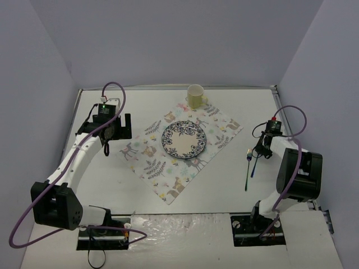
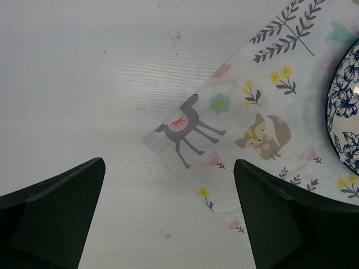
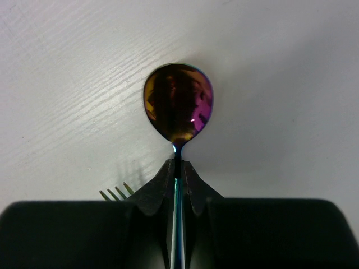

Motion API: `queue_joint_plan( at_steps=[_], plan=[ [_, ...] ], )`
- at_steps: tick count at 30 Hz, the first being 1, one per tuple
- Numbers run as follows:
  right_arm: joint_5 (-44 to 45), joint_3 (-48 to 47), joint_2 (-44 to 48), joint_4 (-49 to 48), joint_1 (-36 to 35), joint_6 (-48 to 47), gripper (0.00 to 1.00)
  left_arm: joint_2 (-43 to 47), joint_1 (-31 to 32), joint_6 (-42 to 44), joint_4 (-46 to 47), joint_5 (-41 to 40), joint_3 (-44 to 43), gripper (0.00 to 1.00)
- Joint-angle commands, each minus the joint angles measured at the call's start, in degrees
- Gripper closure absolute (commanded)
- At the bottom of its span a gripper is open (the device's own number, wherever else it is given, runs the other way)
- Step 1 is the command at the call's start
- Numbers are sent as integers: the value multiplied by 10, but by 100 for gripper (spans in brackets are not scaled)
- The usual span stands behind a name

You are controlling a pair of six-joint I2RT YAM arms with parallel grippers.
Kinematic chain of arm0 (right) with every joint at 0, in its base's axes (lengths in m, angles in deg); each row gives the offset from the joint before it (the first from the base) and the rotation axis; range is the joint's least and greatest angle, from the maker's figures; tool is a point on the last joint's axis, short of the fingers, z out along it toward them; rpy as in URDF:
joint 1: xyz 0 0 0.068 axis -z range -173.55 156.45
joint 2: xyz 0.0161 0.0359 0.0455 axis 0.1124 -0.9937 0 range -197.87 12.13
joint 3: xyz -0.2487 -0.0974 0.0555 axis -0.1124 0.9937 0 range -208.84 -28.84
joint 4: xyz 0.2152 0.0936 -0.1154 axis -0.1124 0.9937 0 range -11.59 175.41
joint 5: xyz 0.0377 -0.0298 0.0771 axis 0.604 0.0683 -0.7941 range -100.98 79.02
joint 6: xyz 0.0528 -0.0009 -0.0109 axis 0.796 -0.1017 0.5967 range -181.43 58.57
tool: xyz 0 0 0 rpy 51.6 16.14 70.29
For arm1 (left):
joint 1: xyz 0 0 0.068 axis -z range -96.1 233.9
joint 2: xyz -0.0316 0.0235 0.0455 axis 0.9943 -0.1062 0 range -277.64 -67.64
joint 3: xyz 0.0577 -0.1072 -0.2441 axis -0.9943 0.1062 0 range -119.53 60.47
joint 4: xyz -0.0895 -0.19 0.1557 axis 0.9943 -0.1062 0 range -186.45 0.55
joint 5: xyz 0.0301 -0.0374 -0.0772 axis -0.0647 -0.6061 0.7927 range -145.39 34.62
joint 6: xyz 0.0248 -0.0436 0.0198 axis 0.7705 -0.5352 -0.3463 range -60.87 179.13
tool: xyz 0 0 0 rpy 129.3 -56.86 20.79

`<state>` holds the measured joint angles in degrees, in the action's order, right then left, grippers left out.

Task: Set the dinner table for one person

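The white dinner table (image 1: 224, 185) carries a pastel animal-print placemat (image 1: 185, 147) with a blue floral plate (image 1: 184, 139) on it. A cream cup (image 1: 195, 96) stands at the placemat's far corner. My right gripper (image 1: 260, 148) is shut on the handle of an iridescent spoon (image 3: 178, 103), to the right of the placemat; its fingers (image 3: 162, 185) pinch just behind the bowl. A fork (image 1: 247, 168) lies on the table beside it, and its tines (image 3: 116, 193) show in the right wrist view. My left gripper (image 2: 168, 218) is open and empty over the placemat's left corner (image 2: 269, 112).
The plate's rim (image 2: 345, 112) shows at the right edge of the left wrist view. Grey walls enclose the table on three sides. The arm bases stand at the near edge.
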<state>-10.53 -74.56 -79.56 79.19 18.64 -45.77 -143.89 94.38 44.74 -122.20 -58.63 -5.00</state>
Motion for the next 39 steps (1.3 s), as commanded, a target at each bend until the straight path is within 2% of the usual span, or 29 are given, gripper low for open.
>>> queue_joint_plan(
  at_steps=[1,9,15,19,26,32,39],
  plan=[
    [-10,-9,-5,12,2,-15,100,24,-3,-7,16,-6,-22,3],
    [80,-50,43,13,-11,-44,100,21,-3,-7,16,-5,-22,3],
    [126,-123,46,13,-96,-135,100,19,-3,-6,17,-8,-21,3],
    [85,-195,22,16,-165,-220,100,21,-3,-5,18,-15,-19,3],
    [-10,-330,-77,46,-244,-322,100,22,-3,-1,19,-24,-17,3],
    [-68,-421,-173,73,-281,-382,100,23,-3,2,20,-34,-17,3],
    [-99,-479,-253,81,-294,-401,100,18,-3,4,19,-41,-17,3]
  ],
)
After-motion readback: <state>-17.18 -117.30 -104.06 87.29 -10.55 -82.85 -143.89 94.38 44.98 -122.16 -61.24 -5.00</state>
